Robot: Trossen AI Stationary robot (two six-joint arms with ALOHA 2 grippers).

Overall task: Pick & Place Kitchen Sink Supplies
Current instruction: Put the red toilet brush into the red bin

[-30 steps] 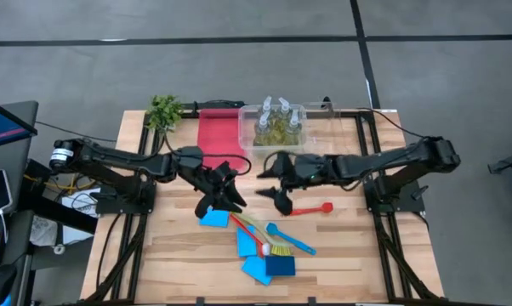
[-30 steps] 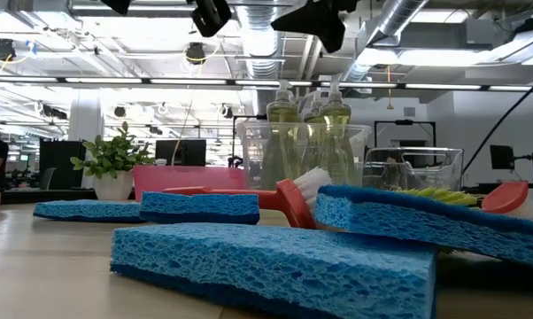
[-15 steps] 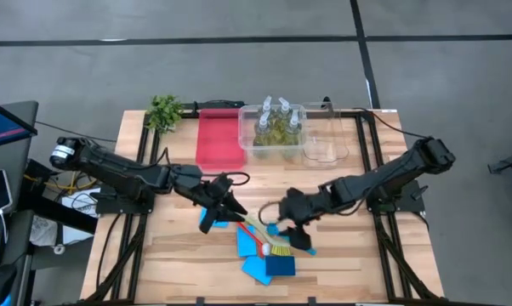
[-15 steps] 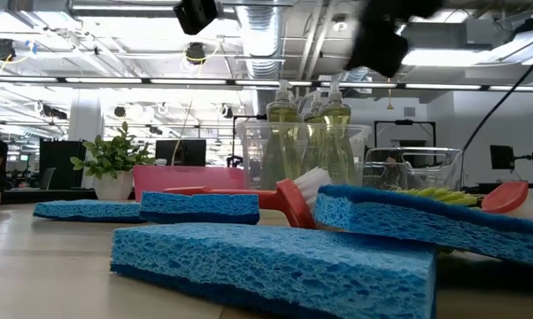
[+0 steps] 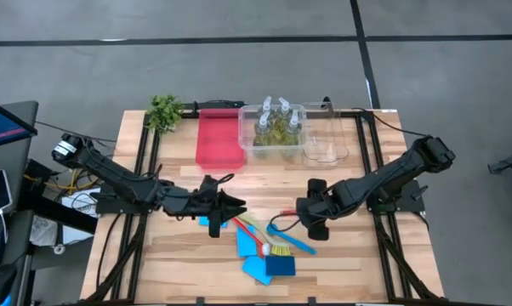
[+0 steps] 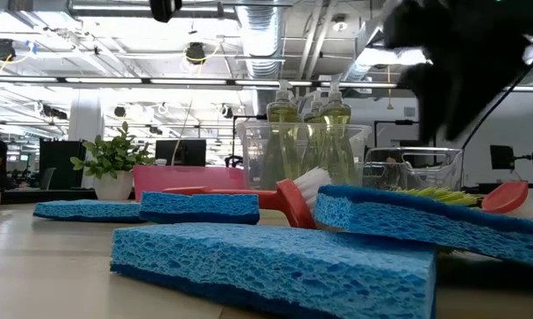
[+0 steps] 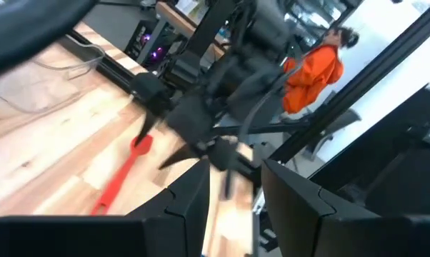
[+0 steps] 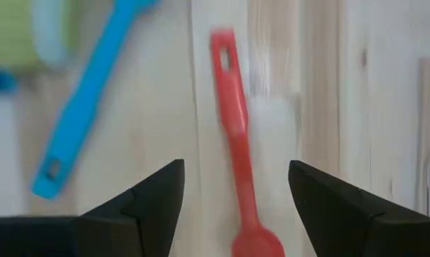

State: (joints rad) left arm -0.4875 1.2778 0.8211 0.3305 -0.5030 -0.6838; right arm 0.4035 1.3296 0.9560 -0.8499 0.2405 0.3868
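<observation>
A thin red brush (image 8: 233,135) lies flat on the wood, its free end (image 5: 283,217) showing beside my right gripper (image 5: 312,223). That gripper (image 8: 235,175) hangs open above the brush, pointing down, one finger on either side of the handle and clear of it. My left gripper (image 5: 230,207) points level toward the table's right, open and holding nothing (image 7: 233,207), high above a blue sponge (image 5: 212,222). More blue sponges (image 5: 258,270), a blue brush (image 5: 295,241) and a yellow-green brush head (image 5: 280,249) lie in a heap near the front. Bottles of yellow-green liquid (image 5: 277,127) stand in a clear bin.
A red tray (image 5: 218,140) and a second clear bin (image 5: 324,146) sit along the far edge beside the bottle bin, with a small plant (image 5: 164,110) at the far left corner. A person in orange (image 7: 311,71) stands beyond the table. Bare wood lies at the near left.
My right gripper has gone from the table's middle toward the near edge and down, tipping from level until it points down over the red brush. My left gripper has swung toward the near edge and turned until it points right. Neither has changed its opening, and nothing on the table has moved.
</observation>
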